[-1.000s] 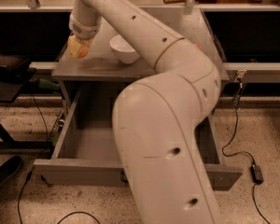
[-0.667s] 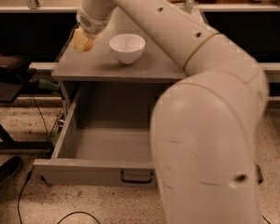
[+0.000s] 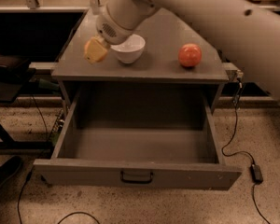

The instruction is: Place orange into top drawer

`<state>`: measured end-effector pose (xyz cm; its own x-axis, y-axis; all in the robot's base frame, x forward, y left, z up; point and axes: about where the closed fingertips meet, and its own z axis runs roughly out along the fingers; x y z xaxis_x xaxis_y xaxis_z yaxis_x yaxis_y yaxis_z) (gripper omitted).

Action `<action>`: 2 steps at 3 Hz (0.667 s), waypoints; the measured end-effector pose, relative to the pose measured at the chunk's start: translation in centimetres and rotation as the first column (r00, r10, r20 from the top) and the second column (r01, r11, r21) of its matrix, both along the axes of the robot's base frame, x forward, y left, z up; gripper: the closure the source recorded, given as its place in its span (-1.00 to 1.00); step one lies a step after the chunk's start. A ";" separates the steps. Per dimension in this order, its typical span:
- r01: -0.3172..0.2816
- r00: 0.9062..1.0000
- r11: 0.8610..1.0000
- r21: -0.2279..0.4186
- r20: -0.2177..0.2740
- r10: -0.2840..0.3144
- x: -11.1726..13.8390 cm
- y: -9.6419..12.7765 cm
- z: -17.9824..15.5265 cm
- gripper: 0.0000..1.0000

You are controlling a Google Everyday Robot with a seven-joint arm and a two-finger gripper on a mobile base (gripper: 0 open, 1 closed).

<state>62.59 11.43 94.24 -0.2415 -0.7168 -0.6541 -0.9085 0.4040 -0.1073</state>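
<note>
My gripper (image 3: 95,50) hangs over the front left of the grey cabinet top (image 3: 168,31), just left of a white bowl (image 3: 129,48). Its pale yellow fingers (image 3: 99,53) are shut on the orange (image 3: 88,46), of which only a small light-orange part shows at their left side. The top drawer (image 3: 135,171) stands pulled fully open below the cabinet top, with a small dark handle (image 3: 136,176) at the centre of its front panel. Its inside holds nothing. The gripper is above and behind the drawer's left rear corner.
A larger reddish-pink ball (image 3: 190,55) sits on the cabinet top to the right of the bowl. My white arm (image 3: 210,17) crosses the upper right. Cables and a black power brick (image 3: 256,172) lie on the floor at right. A dark shoe (image 3: 4,171) lies at lower left.
The arm's bulky elbow has swung out of the foreground, uncovering the drawer and the reddish ball. The gripper has shifted slightly right and toward the cabinet's front edge, and has closed.
</note>
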 end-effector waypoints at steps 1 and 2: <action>-0.046 0.995 0.998 -0.046 -0.088 0.042 -5.2 -2.8 -3.4 1.00; -0.088 0.973 0.994 -0.068 -0.221 0.071 -8.9 -4.4 -9.3 1.00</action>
<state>53.65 7.06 84.95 -0.3123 -0.7856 -0.5341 -0.9423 0.3274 0.0693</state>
